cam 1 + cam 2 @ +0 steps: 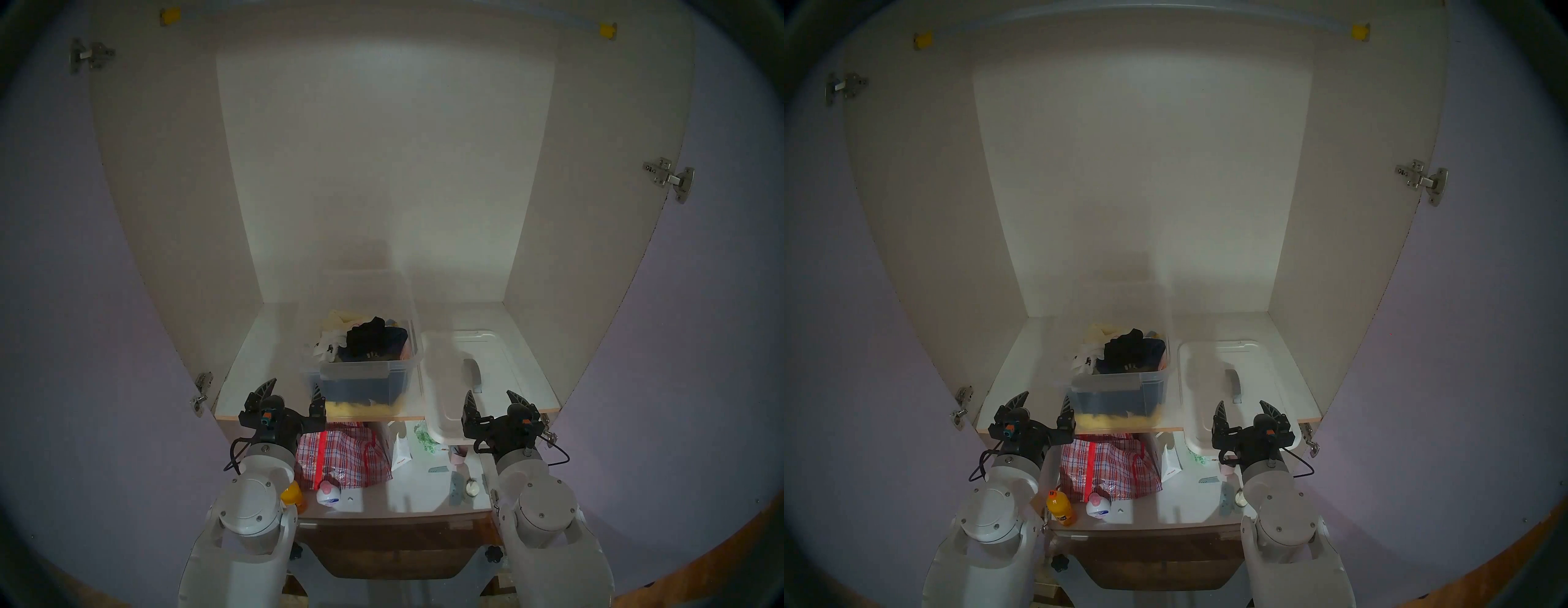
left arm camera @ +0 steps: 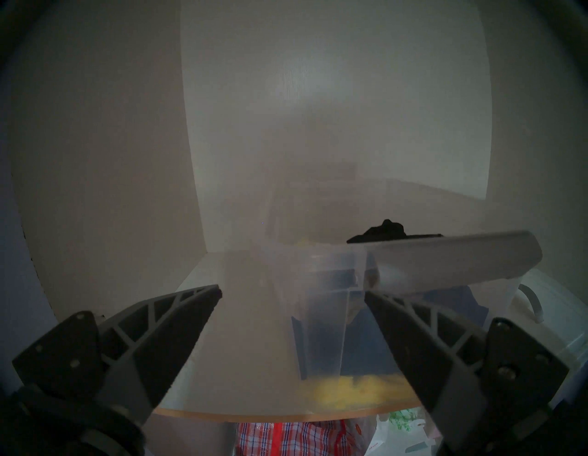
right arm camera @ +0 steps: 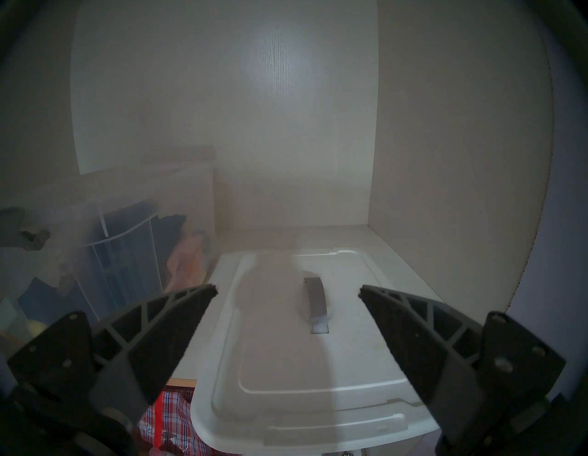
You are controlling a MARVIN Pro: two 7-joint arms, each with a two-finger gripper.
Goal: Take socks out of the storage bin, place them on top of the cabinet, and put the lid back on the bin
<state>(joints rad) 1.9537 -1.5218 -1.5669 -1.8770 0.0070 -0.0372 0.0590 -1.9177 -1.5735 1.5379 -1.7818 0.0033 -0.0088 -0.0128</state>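
Note:
The clear storage bin [image 1: 354, 370] stands open on the cabinet [image 1: 382, 170] shelf, its grey latch flap facing me. The black socks [image 1: 369, 337] lie on top of the clothes inside and also show in the left wrist view [image 2: 385, 232]. The white lid [image 1: 505, 365] with its grey handle [image 3: 315, 296] lies flat to the right of the bin and overhangs the shelf's front edge. My left gripper [image 1: 293, 386] is open and empty at the bin's front left corner. My right gripper [image 1: 490, 395] is open and empty just in front of the lid.
White socks [image 1: 329, 344] and a navy sock [image 1: 373, 354] share the bin. Below the shelf are a red checked bag [image 1: 343, 454], an orange bottle [image 1: 292, 494], a white bottle [image 1: 329, 494] and the brown drawer unit [image 1: 394, 547]. Cabinet doors stand open on both sides.

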